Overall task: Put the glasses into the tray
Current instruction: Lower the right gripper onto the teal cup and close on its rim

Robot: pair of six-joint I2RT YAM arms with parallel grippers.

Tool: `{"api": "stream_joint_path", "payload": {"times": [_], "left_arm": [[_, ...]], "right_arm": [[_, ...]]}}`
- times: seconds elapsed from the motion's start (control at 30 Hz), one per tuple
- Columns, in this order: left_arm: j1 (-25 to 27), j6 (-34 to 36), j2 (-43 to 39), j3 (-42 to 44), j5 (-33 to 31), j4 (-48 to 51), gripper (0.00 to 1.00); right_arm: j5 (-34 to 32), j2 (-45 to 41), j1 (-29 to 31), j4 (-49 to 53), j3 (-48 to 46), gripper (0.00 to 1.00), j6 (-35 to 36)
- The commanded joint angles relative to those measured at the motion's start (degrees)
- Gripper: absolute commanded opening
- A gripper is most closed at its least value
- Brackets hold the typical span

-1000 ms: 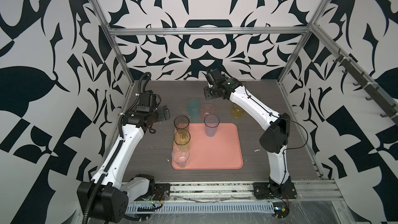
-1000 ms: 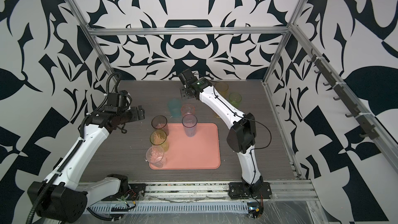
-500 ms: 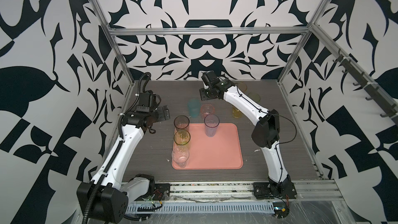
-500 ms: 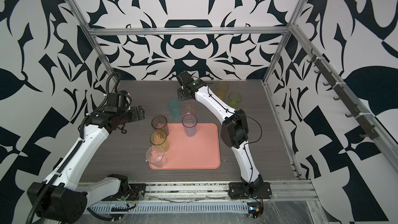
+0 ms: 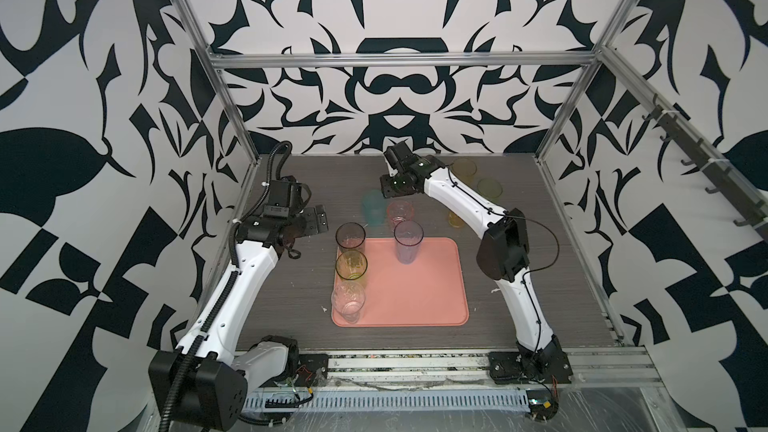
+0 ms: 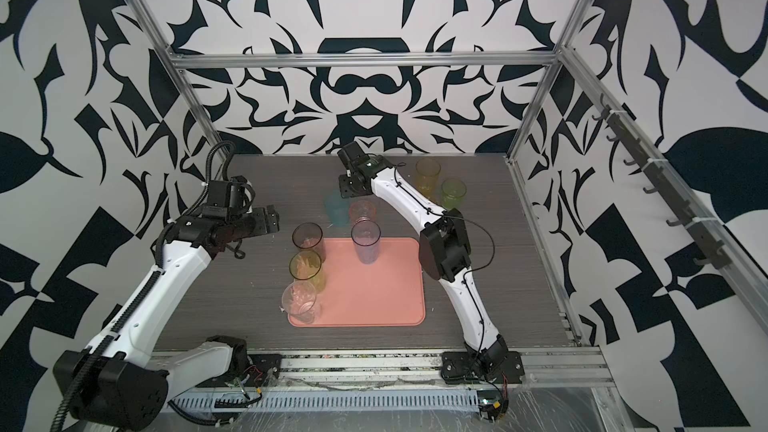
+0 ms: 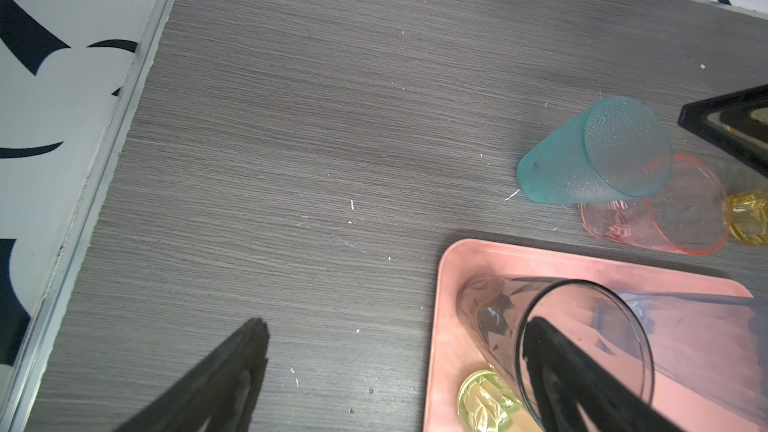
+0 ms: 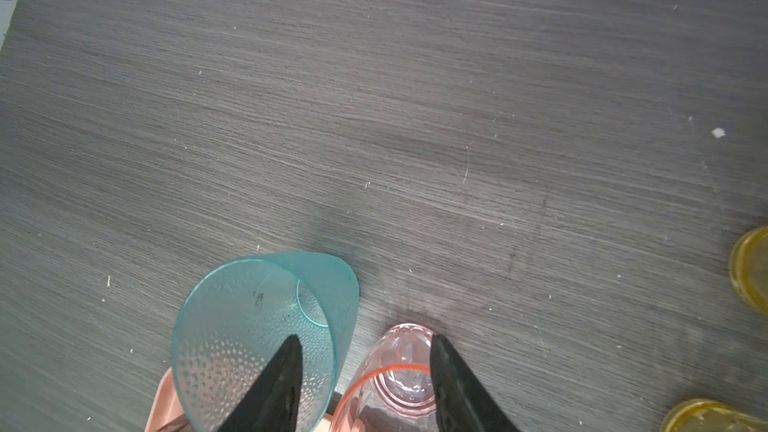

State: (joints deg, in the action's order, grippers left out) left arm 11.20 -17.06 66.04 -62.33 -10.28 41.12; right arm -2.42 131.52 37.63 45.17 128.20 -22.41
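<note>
**A:** So, what has changed in the last second?

**B:** Only the right arm. It has swung across, and the right fingers [image 8: 286, 363] now hang over two glasses outside the flat salmon-pink plastic tray [image 5: 428, 284]. The left fingers [image 5: 314, 220] have not moved.

**A:** Which two?

**B:** The short teal dimpled tumbler [image 8: 257, 326] sits under one tip and the short pink faceted tumbler [image 8: 399, 371] under the other. Both are upright on the dark wood-grain desk [image 8: 415, 118], close together; I cannot tell whether they touch.

**A:** Is anything gripped?

**B:** No. The right fingers are partly apart and empty, above the rims. The left fingers are spread wide and empty. The tall smoky-grey tumbler [image 5: 350, 238], just past one left tip, is already in the tray.

**A:** And the count?

**B:** Four are in: smoky-grey, the yellow-green tumbler [image 5: 351, 265], the clear tumbler [image 5: 348, 301] and the tall bluish tumbler [image 5: 408, 243]. Five are out: teal, pink, and three farther out beyond the right fingers. Those are the short amber tumbler [image 5: 456, 218], the tall amber tumbler [image 6: 428, 174] and the green tumbler [image 6: 453, 193].

**A:** What does that mean for the task?

**B:** Teal or pink looks next. The tips straddle both, so they should centre on one first, or the other may get knocked.
</note>
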Motion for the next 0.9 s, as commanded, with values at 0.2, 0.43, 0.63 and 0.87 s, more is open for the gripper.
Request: {"api": "stream_joint_path", "payload": {"times": [0.2, 0.43, 0.63, 0.87], "left_arm": [[-0.22, 0.10, -0.66, 0.36, -0.33, -0.27, 0.99], [-0.22, 0.10, -0.61, 0.36, -0.34, -0.25, 0.99], [-0.22, 0.10, -0.53, 0.32, -0.27, -0.25, 1.00], [-0.22, 0.10, -0.39, 0.24, -0.34, -0.06, 0.99]], "right_arm": [[3.44, 1.20, -0.01, 0.46, 3.23, 0.42, -2.34], [4.00, 2.98, 0.11, 1.24, 4.21, 0.40, -2.94], [3.84, 3.78, 0.08, 1.32, 4.45, 0.33, -3.35], [3.91, 4.67, 0.08, 1.99, 5.38, 0.24, -3.59]]}}
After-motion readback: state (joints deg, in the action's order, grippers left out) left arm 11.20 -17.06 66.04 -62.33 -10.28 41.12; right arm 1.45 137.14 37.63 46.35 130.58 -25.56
